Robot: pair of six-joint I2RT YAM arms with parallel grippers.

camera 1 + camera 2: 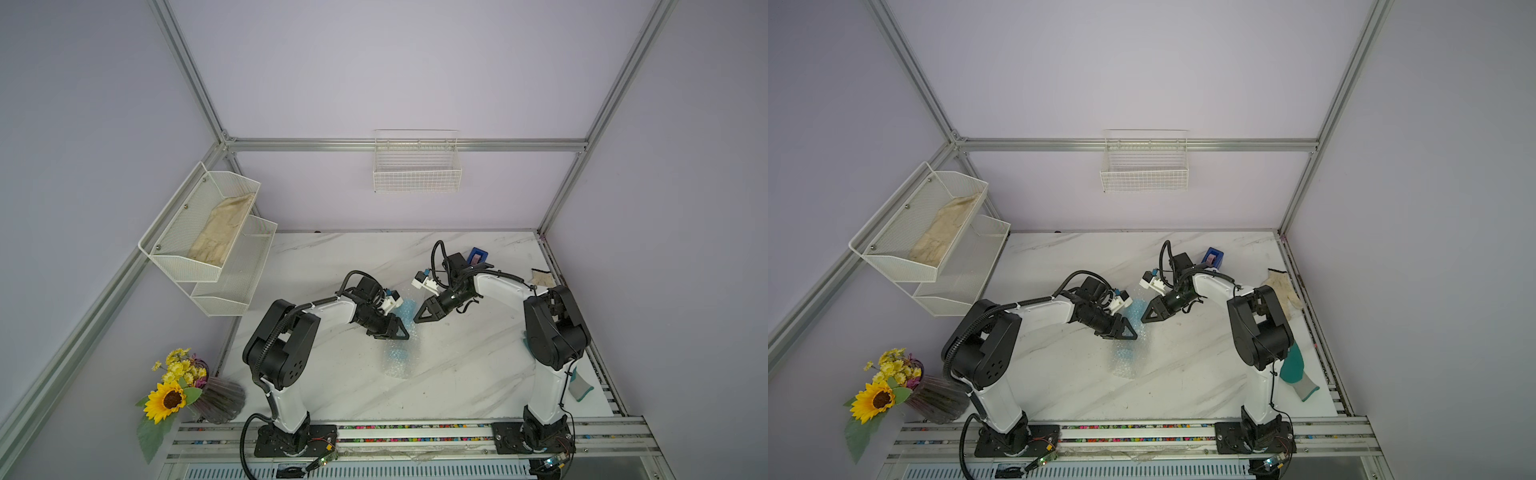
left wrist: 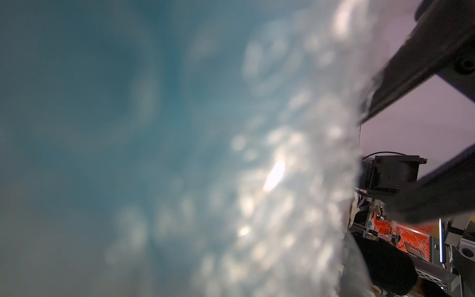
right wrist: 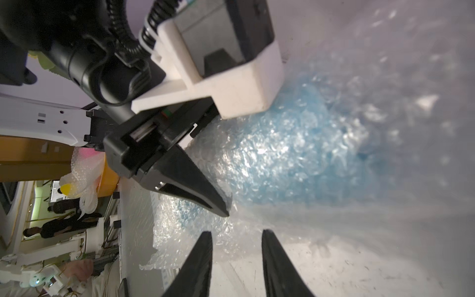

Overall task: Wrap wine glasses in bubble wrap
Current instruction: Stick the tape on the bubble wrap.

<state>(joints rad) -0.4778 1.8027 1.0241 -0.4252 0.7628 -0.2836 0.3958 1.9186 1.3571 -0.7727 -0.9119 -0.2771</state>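
Right claw (image 3: pixel 236 232) parted beside bubble wrap (image 3: pixel 174 244) edge; open table (image 1: pixel 457 374) around.

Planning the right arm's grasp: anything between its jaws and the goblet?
Yes. The bubble wrap covers the goblet, so the open jaws of the right gripper would meet wrap first. A jaw of the left gripper also lies on the wrap just ahead of them.

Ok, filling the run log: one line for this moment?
goblet: under bubble wrap | left tool: on wrap, grip unclear | right tool: open, empty
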